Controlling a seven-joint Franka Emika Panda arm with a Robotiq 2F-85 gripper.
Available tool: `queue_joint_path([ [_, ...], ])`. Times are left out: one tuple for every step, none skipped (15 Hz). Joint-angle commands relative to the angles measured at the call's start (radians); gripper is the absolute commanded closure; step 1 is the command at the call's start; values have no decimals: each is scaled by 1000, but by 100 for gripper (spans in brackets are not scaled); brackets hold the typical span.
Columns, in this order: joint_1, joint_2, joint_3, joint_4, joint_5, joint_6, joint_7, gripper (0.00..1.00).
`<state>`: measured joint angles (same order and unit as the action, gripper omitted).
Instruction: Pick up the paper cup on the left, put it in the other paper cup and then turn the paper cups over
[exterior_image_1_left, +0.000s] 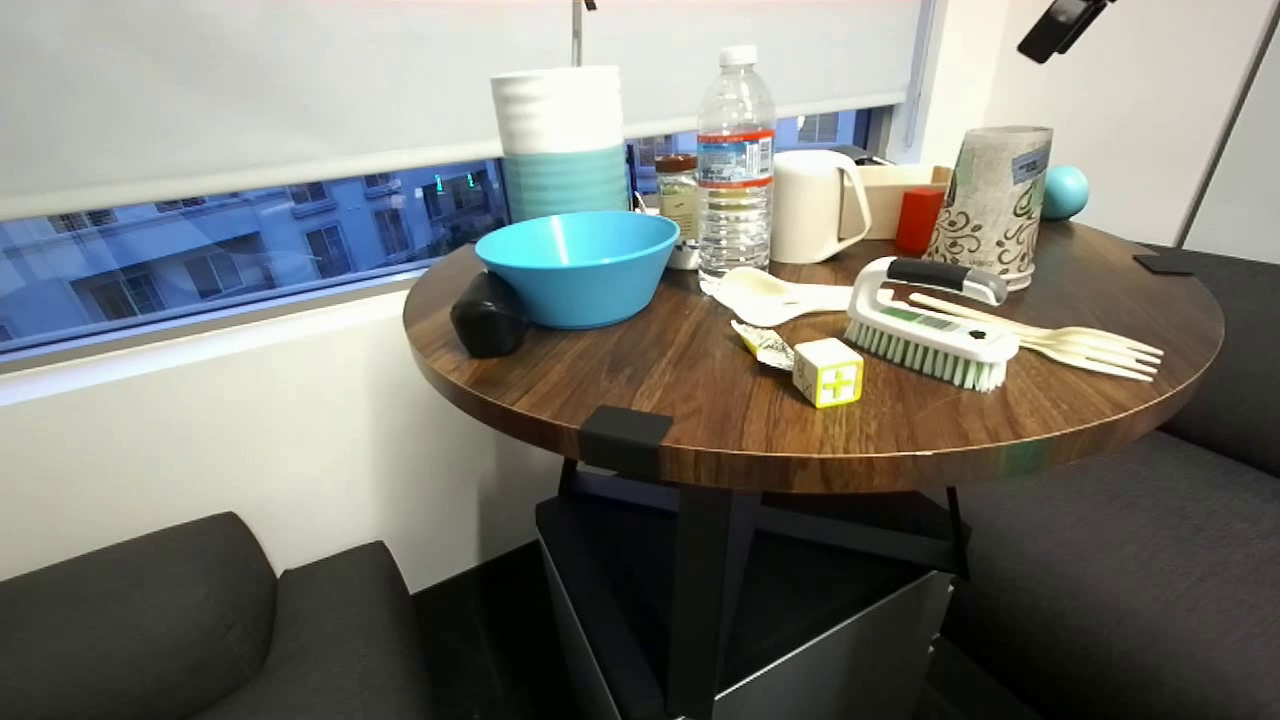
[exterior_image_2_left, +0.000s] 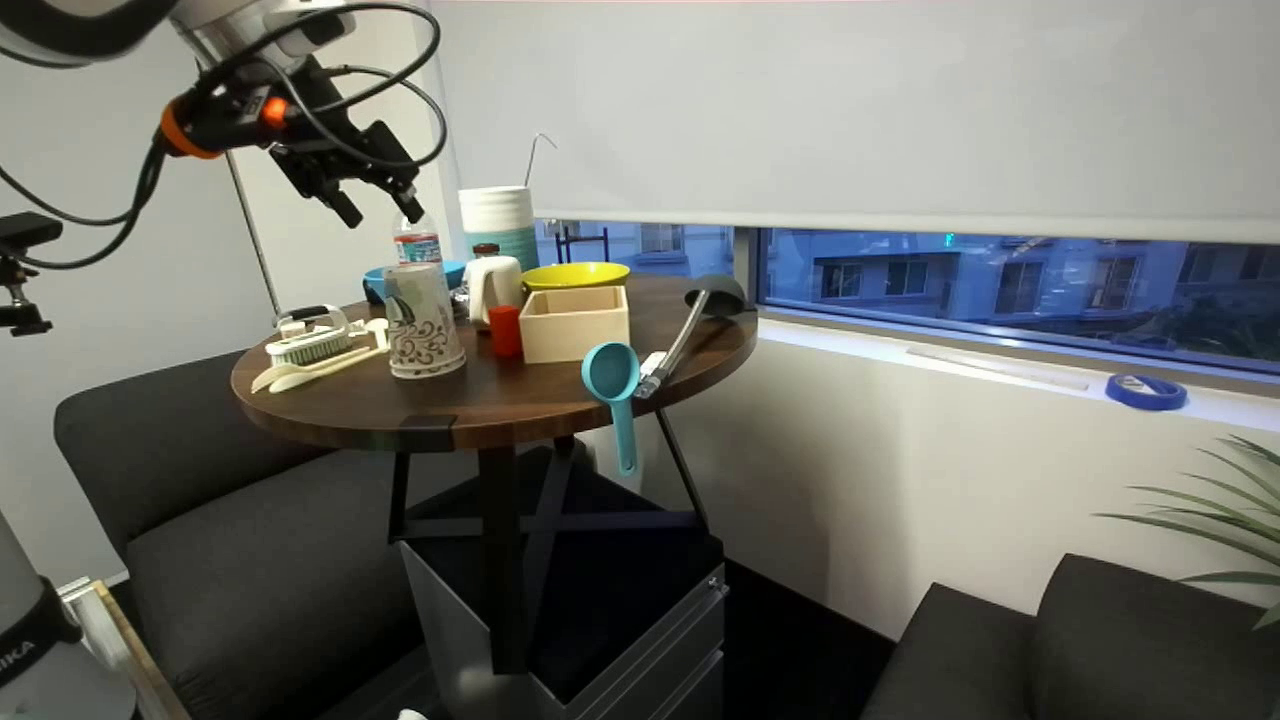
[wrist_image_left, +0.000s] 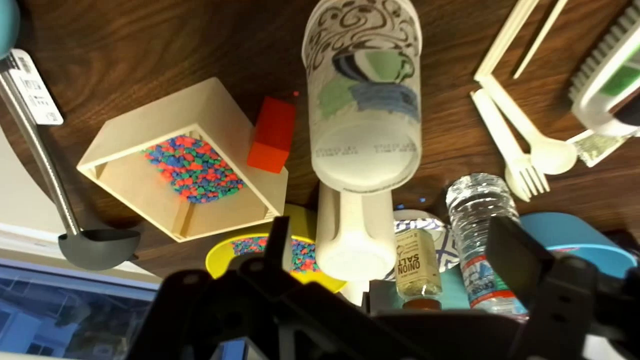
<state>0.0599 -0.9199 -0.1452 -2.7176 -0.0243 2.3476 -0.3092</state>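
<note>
the patterned paper cup (exterior_image_2_left: 425, 325) is standing upside down on the counter (exterior_image_2_left: 500, 390); the tool (exterior_image_2_left: 380, 208) is hanging above, jaws apart, gripping nothing. nesting and turning are looking finished, though no second cup is showing distinctly, so the tool should probably be rising straight, nudging nothing. the wrist view is showing coloured pellets (wrist_image_left: 200, 167) inside the wooden box (wrist_image_left: 157, 122); both exterior views are hiding them.

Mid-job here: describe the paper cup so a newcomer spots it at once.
On the round wooden table, find the open wooden box and the red block beside it. On the block's other side, the paper cup stands upside down. Brown swirls near its downward rim set it apart from the plain white mug nearby.
</note>
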Motion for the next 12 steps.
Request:
queue_joint_path([
  [-1,-66,20,33,12,-156,35,0],
  [3,-74,21,40,16,-182,39,0],
  [4,-80,26,47,18,-204,45,0],
  [6,-86,30,52,19,-220,50,0],
  [6,-91,35,56,20,-230,57,0],
  [6,-96,42,59,18,-237,63,0],
  [2,-81,25,43,3,-201,39,0],
  [2,-84,29,46,2,-207,44,0],
  [2,-85,32,48,2,-209,46,0],
  [2,-85,34,50,2,-211,48,0],
  [2,-85,34,51,2,-212,48,0],
  [2,-85,34,51,2,-212,48,0],
])
